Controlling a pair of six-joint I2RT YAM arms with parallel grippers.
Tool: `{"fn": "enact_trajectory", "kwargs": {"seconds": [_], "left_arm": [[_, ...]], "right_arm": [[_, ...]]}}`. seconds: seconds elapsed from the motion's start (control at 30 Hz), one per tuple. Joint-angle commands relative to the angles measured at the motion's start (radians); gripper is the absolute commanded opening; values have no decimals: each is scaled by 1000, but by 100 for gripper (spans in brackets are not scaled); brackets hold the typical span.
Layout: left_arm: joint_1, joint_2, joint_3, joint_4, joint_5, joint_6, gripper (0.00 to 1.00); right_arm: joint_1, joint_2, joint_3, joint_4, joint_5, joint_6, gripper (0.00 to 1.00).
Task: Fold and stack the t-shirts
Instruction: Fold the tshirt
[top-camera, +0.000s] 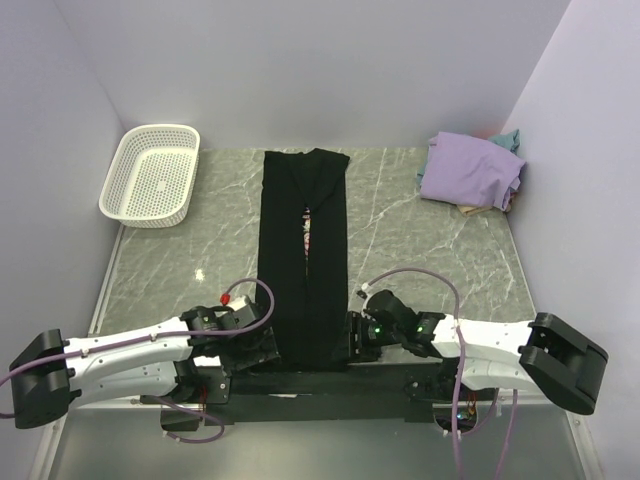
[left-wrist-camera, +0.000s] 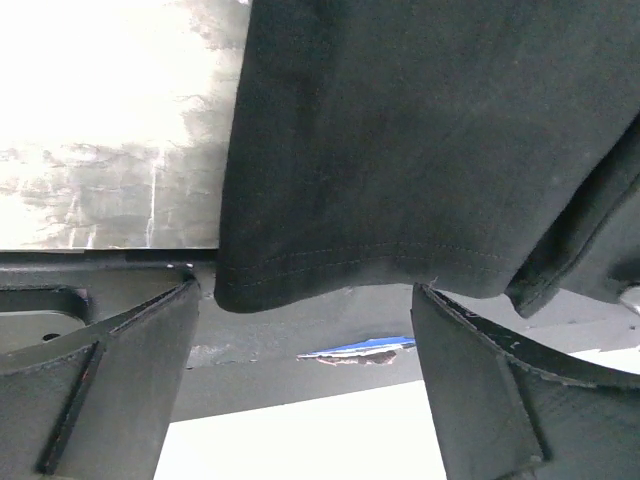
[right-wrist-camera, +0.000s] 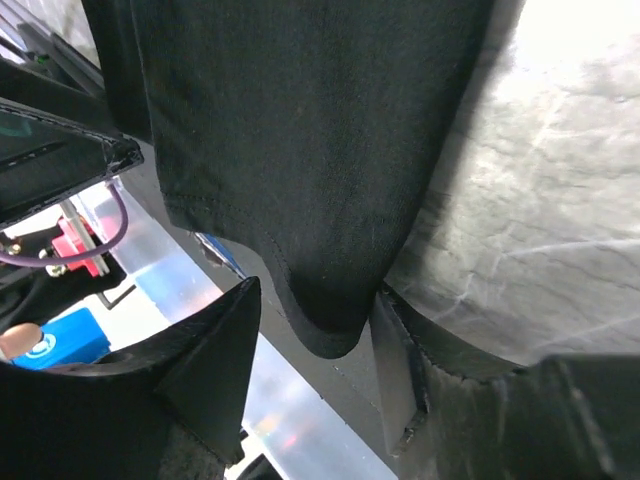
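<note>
Black t-shirt (top-camera: 303, 260) folded lengthwise on desk (top-camera: 420, 250); print unreadable. Left pincer (left-wrist-camera: 305, 300) wide astride hem; right pincer (right-wrist-camera: 318, 300) narrower, hem between, unclamped.

Grey marble table (top-camera: 400, 235): black t-shirt (top-camera: 305, 265), shirt pile (top-camera: 470, 172), white basket (top-camera: 152, 180)

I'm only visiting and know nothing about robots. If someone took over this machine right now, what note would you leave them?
Left tool: open, jaws either side of a near hem corner of the black t-shirt, not pinching.
Right tool: open but narrower, astride the other near corner, not clamped.
The black t-shirt lies as a long strip down the middle of the table. Far right corner: lavender t-shirt in a heap, teal t-shirt peeking out behind.
Done: sides folded in.
To do: fold the strip up, fold the others, stack.
</note>
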Motion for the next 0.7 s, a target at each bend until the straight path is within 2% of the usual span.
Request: {"fn": "enact_trajectory", "kwargs": {"seconds": [0.0,0.03,0.23,0.33,0.37,0.47,0.53,0.6,0.63,0.67], "left_arm": [[-11,-2,-58,124,-11,-29,90],[-11,-6,-58,124,-13,-29,82],[-13,1,-61,110,-42,-22,63],[-11,18,-47,87,-60,-12,46],[-13,23,-41,79,-68,-9,45],[-11,43,-30,85,-64,0,37],[-13,53,-23,86,-64,8,23],[-13,58,-12,67,-71,11,24],[-13,57,-6,60,-74,11,43],[-13,55,3,52,-77,12,63]], "right_arm": [[32,39,12,-53,45,5,54],[36,44,15,-55,47,8,54],[45,47,24,-68,57,5,54],[45,42,26,-73,66,5,54],[43,42,26,-73,68,3,54],[45,39,29,-91,73,-3,41],[45,34,32,-96,73,-8,32],[45,30,35,-102,76,-9,28],[43,31,38,-107,77,-14,30],[45,30,40,-110,77,-15,38]]}}
